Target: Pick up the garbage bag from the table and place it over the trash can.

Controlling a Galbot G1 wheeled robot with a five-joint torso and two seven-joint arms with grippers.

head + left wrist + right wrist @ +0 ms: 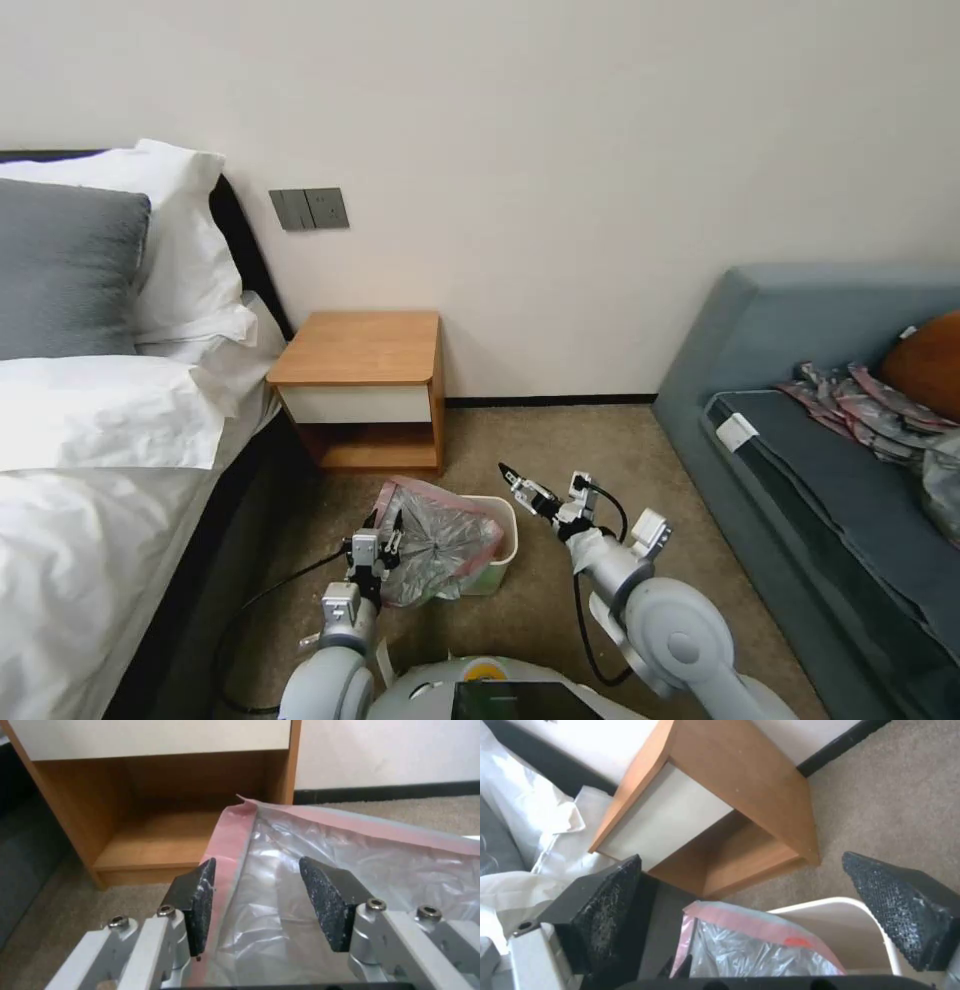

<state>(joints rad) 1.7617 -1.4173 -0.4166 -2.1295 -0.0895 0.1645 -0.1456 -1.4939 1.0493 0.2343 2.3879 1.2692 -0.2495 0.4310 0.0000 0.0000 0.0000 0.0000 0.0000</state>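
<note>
Left hand part open astride garbage bag rim at trash can, right hand wide, raised alongside.

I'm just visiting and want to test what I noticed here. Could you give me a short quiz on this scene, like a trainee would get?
1. True or false: the garbage bag is lying on top of the table.
2. Which gripper is at the bag's pinkish-red rim: A) the left gripper, B) the right gripper, C) both?
3. Fill in: the bag covers the side of the trash can nearer the ____ (bed or sofa).

Key
1. False. It is draped over part of the trash can on the carpet.
2. A. Its open fingers sit on either side of the rim; the right gripper hangs open above the bin's uncovered side.
3. Bed.
</note>
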